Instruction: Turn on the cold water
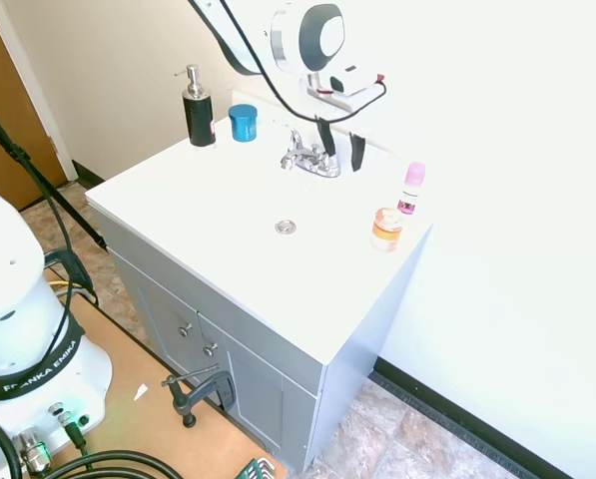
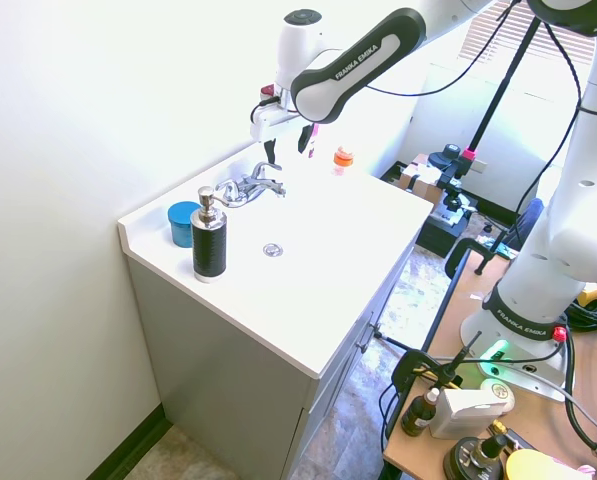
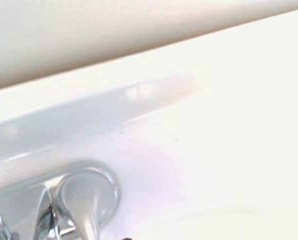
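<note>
The slim chrome right-hand lever [image 1: 322, 156] sits at the faucet's right end, no water running.

Wrist view – faucet [image 3: 74, 205] blurred, cut off.

You're facing cream walls [image 1: 128, 60], a light grey vanity cabinet [image 1: 248, 369] on mottled tile floor [image 1: 417, 439] — blinds-covered window [image 2: 518, 50], bright daylight.

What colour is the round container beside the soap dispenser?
Blue. The round container shows best in the first exterior view, next to the black soap dispenser.
</note>
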`<action>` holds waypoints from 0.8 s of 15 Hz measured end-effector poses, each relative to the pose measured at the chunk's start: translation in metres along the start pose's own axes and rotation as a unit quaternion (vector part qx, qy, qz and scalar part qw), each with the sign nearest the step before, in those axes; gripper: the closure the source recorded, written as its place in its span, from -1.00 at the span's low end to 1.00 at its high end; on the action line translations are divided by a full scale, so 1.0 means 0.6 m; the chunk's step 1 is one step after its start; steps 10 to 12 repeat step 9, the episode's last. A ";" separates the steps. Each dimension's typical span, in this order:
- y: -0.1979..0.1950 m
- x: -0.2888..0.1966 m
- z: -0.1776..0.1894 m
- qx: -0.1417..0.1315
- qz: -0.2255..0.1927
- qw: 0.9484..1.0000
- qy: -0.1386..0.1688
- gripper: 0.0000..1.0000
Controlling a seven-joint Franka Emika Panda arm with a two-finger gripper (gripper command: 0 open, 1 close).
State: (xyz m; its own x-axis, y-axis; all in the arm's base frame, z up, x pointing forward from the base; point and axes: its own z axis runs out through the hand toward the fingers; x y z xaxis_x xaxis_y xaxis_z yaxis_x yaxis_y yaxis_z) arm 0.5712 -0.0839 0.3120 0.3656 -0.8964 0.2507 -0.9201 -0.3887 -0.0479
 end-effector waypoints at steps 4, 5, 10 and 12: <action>0.030 -0.018 -0.034 0.008 -0.003 1.000 -0.029 -1.00; 0.039 -0.030 -0.052 0.014 -0.007 0.999 -0.039 -1.00; 0.066 -0.091 -0.121 0.037 -0.031 0.996 -0.080 -1.00; 0.066 -0.091 -0.121 0.037 -0.031 0.996 -0.080 -1.00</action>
